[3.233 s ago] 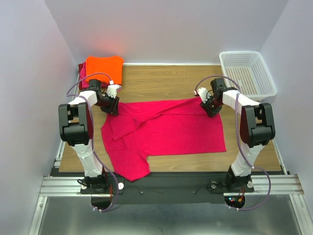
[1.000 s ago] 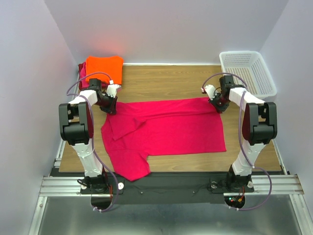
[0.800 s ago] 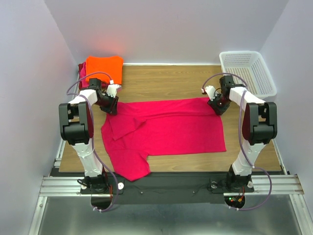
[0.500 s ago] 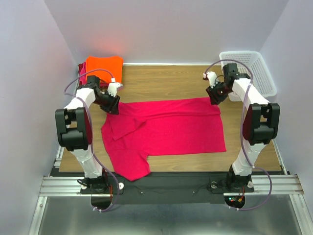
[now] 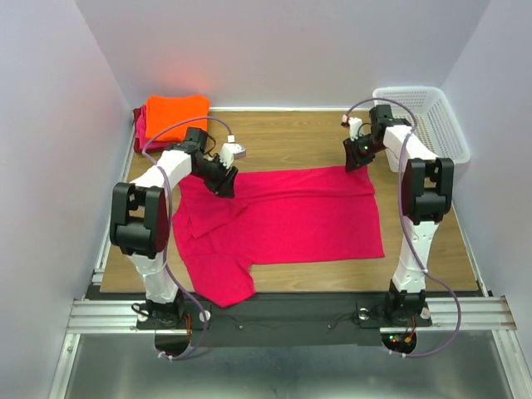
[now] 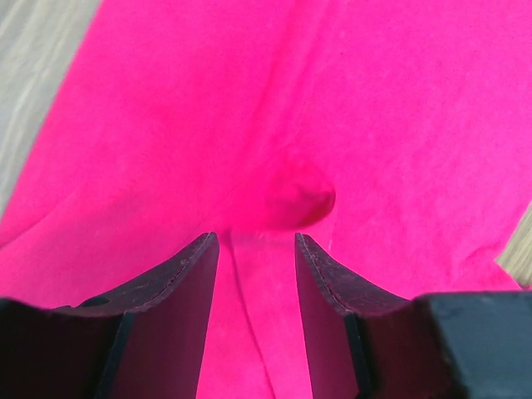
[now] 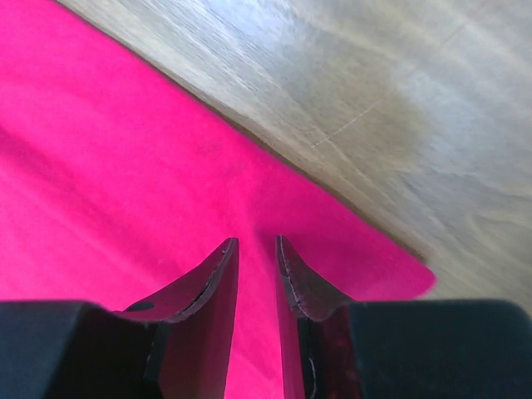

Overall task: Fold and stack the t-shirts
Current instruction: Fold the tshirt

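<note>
The magenta-pink t-shirt [image 5: 291, 220] lies spread out on the wooden table, with one sleeve hanging toward the near edge. My left gripper [image 5: 226, 184] is just above its upper left part. In the left wrist view [image 6: 256, 241] its jaws are parted, with a small bump of shirt [image 6: 301, 199] just ahead of them. My right gripper [image 5: 354, 162] is at the shirt's far right corner. In the right wrist view [image 7: 256, 245] its jaws stand a narrow gap apart over the cloth [image 7: 108, 166]. The folded orange t-shirt [image 5: 176, 112] lies on the darker red one [image 5: 140, 125] at the far left.
A white mesh basket [image 5: 424, 116] stands at the far right, close to the right arm. Bare wood [image 5: 283, 137] lies between the stack and the basket. The table [image 7: 374, 100] shows beyond the shirt's corner in the right wrist view.
My left gripper moved right, from the shirt's left edge over the cloth. My right gripper lifted off the far right corner toward the basket, then came back slightly left. The shirt barely shifted.
</note>
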